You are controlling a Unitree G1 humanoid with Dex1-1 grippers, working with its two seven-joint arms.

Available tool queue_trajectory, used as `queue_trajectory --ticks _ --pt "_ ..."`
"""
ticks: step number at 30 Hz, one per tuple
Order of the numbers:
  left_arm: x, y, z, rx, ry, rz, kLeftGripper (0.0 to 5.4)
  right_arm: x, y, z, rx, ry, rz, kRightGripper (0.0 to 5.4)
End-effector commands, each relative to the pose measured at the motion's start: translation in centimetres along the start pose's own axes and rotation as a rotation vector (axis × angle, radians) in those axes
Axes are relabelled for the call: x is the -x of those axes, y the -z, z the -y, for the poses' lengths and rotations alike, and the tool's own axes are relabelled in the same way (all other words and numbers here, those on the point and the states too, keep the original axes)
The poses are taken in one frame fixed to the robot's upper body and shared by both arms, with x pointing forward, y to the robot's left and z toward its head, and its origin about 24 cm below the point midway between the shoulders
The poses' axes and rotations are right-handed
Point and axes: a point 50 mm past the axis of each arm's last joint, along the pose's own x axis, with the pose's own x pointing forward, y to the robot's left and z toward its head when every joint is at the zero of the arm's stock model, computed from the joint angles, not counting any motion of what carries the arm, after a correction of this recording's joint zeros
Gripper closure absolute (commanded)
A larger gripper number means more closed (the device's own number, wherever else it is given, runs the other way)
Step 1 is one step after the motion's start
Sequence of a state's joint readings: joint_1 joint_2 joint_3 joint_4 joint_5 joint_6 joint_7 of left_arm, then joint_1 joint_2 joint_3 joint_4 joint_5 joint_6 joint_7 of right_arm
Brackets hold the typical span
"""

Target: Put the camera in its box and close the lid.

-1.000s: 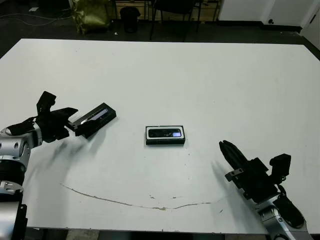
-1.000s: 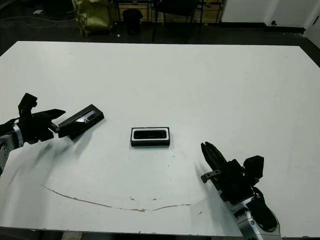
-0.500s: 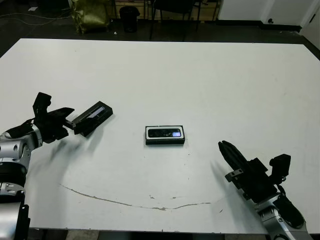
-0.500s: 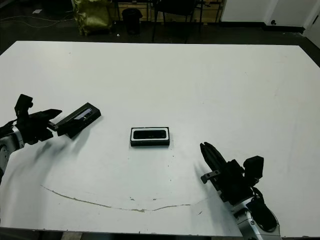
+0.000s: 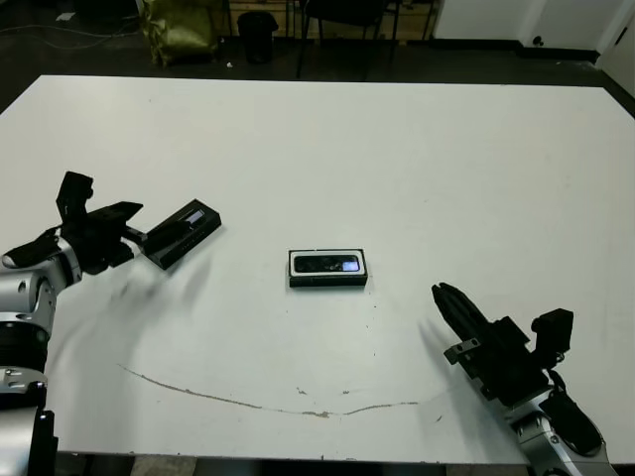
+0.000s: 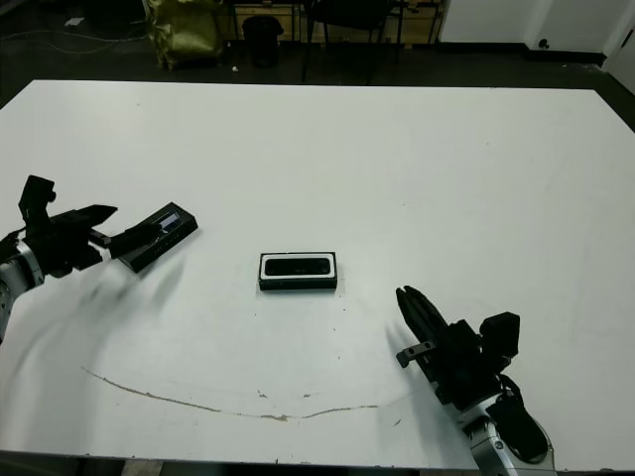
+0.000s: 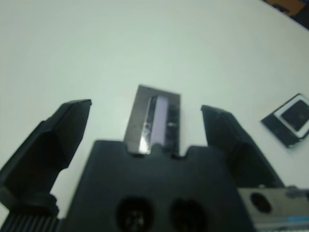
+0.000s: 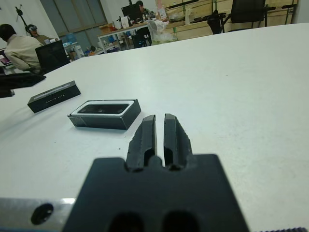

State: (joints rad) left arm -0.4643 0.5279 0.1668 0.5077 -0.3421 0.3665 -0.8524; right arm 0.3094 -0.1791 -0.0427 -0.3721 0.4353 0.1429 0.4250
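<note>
Near the centre of the white desk (image 5: 397, 149), slightly below the middle of the frame: the box (image 5: 328, 268), open-topped, with the camera (image 5: 330, 264) lying inside its white lining. At middle left of the frame, the lid (image 5: 183, 231), flat on the desk at a slant, pale stripe catching light — well apart from the box. Just left of it, the left claw (image 5: 127, 221), fingers spread wide and aimed at the lid's near end; in the left wrist view the lid (image 7: 155, 121) sits between the two open fingers (image 7: 58, 140), not touched by either as far as visible. At lower right of the frame, the right claw (image 5: 448, 302), fingers pressed together with only a thin slit between them, gripping nothing, low over bare desk and pointed toward the box. In the right wrist view, box (image 8: 105, 114) and lid (image 8: 54, 96) side by side beyond the closed fingertips — a seated person (image 8: 21, 46) in the upper left background.
</note>
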Motion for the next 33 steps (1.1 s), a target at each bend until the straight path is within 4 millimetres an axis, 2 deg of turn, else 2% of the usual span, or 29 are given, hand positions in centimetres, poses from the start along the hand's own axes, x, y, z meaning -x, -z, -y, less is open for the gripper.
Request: queue_trajectory --ticks 1,11,33 --pt "0.8 0.1 0.4 -0.007 0.004 -0.029 0.02 0.3 0.3 0.1 -0.006 0.012 -0.027 5.40" --pt "1.5 -0.8 1.9 -0.083 0.016 -0.035 0.02 0.2 0.3 0.0 0.000 0.004 -0.019 5.40" --pt "0.7 1.8 0.1 -0.088 -0.026 -0.158 0.02 0.3 0.6 0.0 0.009 0.015 -0.036 5.40"
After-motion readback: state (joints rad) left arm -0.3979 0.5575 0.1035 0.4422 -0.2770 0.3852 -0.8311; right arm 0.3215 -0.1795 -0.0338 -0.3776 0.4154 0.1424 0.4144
